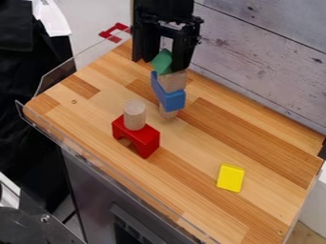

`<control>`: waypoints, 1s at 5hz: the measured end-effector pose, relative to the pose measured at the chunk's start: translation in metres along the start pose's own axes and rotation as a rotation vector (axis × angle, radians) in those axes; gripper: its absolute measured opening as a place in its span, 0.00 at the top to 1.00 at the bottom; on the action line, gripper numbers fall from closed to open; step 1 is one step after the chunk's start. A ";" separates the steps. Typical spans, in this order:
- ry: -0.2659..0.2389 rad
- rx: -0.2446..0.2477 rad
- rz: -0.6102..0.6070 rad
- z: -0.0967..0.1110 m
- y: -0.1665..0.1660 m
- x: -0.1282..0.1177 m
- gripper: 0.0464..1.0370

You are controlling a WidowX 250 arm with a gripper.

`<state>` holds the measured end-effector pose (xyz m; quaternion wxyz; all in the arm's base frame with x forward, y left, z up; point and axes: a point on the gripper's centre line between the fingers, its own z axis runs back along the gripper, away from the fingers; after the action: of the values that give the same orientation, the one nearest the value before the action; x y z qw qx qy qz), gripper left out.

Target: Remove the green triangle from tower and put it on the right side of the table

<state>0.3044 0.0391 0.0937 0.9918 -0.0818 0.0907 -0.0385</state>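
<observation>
The black gripper [158, 63] hangs down at the top of the camera view, open, with its fingers spread on either side of the tower's top. Between them is the green triangle [161, 61], resting on a plain wooden block [173, 81]. That block sits on a blue block [168, 97], which stands on a wooden piece [168, 113] partly hidden beneath it. The right finger overlaps the triangle's edge in the view; whether they touch I cannot tell.
A red arch block [146, 141] with a wooden cylinder [134, 115] upright on it stands left of and nearer than the tower. A yellow block [230, 177] lies at the right front. Clear plastic walls edge the table [280, 157].
</observation>
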 end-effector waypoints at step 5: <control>0.022 0.140 0.003 0.027 -0.023 0.005 0.47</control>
<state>0.3127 0.0199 0.1234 0.9941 -0.0116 0.0989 -0.0441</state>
